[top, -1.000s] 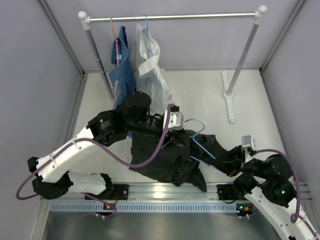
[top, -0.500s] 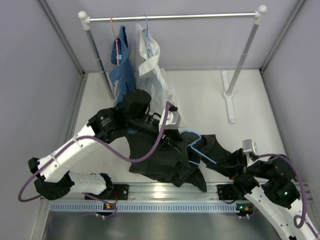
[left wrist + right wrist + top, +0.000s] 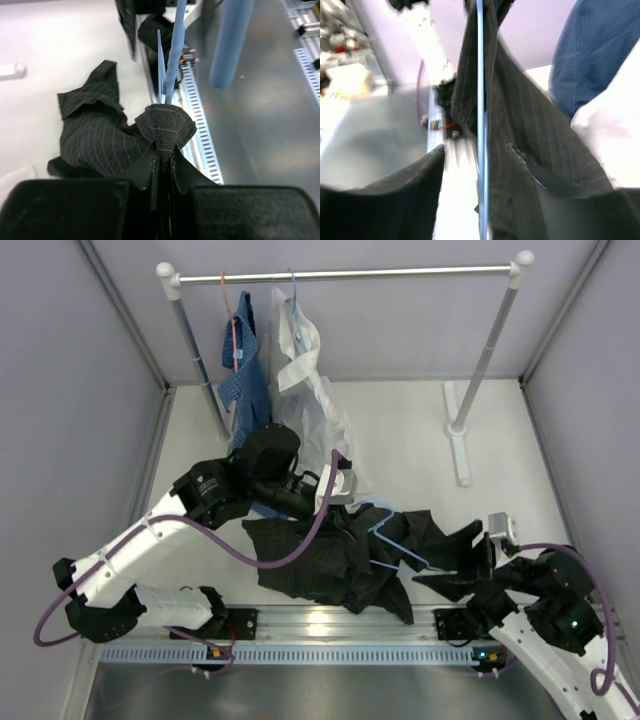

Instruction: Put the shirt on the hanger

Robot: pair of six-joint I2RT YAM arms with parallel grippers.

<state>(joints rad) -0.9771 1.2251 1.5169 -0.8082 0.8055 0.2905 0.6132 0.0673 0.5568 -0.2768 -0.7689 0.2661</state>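
Black shirt [image 3: 100, 145] fabric is bunching inside the left claw [image 3: 162, 172], whose jaws are clamping it beside the blue hanger [image 3: 172, 60] wire. Right claw [image 3: 480, 167] jaws are standing apart, wire running between them. Shirt is hanging crumpled over the table [image 3: 400, 430], near the arm bases.

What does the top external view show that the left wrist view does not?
Only top external: the rail with a blue shirt and a white shirt hanging on it. Only left wrist: the left jaws shut on a fold of the black shirt, whose pinstripes are plain here. Both: the black shirt and the light-blue hanger.
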